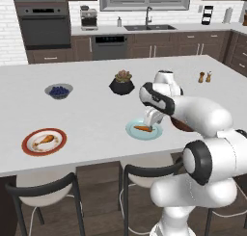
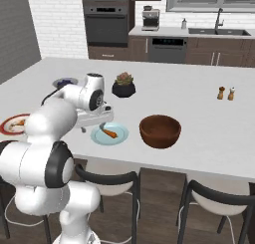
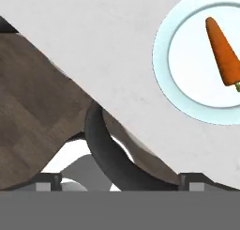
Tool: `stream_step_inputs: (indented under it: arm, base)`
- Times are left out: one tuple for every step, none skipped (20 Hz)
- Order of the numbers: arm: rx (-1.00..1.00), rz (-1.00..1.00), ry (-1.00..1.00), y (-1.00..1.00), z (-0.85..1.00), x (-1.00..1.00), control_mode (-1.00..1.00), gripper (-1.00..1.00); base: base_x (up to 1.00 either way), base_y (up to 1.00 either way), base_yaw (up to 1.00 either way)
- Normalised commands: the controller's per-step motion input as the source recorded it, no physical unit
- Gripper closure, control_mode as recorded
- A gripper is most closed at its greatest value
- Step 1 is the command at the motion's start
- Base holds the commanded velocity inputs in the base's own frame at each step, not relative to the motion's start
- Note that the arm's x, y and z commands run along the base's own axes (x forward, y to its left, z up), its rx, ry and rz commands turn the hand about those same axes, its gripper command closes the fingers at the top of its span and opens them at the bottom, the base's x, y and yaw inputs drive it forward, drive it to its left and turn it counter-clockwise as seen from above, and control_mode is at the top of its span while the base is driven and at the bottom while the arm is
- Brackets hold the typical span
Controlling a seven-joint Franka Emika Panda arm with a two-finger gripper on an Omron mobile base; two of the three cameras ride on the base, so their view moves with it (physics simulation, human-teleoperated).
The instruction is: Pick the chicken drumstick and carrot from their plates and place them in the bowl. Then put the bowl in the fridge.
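The carrot [image 3: 223, 51], small, orange and tapered (green stub at its thick end), lies on the pale blue plate [image 3: 187, 102] left of the bowl [image 2: 160, 131]; claw [image 1: 152, 118] spread unclear.

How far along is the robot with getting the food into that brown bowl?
Nothing looks done yet. The carrot lies on its pale blue plate, the chicken drumstick on the red-rimmed plate, and the wooden bowl looks empty. The arm hangs near the carrot plate, holding nothing. Both pickups and the fridge step remain.
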Motion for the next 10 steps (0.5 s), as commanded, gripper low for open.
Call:
stream_step_inputs:
  arm:
    - [-0.12,0.32,0.03,0.0,-0.63,0.69,-1.0,-1.0]
    - [-0.13,0.29,0.0,-0.01,-0.61,0.69,-1.0,-1.0]
    - [-0.11,0.23,0.0,-0.07,-0.48,0.55,-1.0,-1.0]
    - [-0.07,0.18,0.0,-0.05,-0.4,0.58,-1.0,-1.0]
    - [-0.03,0.12,-0.05,-0.14,-0.36,0.46,-1.0,-1.0]
    - [-0.01,0.04,-0.07,-0.12,-0.41,0.46,-1.0,-1.0]
    - [-0.02,0.0,-0.14,-0.04,-0.41,0.25,-1.0,-1.0]
    - [-0.01,0.0,-0.05,0.0,-0.49,0.39,-1.0,-1.0]
    - [-0.02,0.0,-0.07,0.0,-0.46,0.23,-1.0,-1.0]
    - [0.0,0.0,-0.04,0.0,-0.44,0.33,-1.0,-1.0]
  base:
    - [0.0,0.0,0.0]
    - [0.0,0.0,0.0]
    - [0.0,0.0,0.0]
    - [0.0,0.0,0.0]
    - [0.0,0.0,0.0]
    - [0.0,0.0,0.0]
    - [0.0,0.0,0.0]
    - [0.0,0.0,0.0]
    - [0.0,0.0,0.0]
    - [0.0,0.0,0.0]
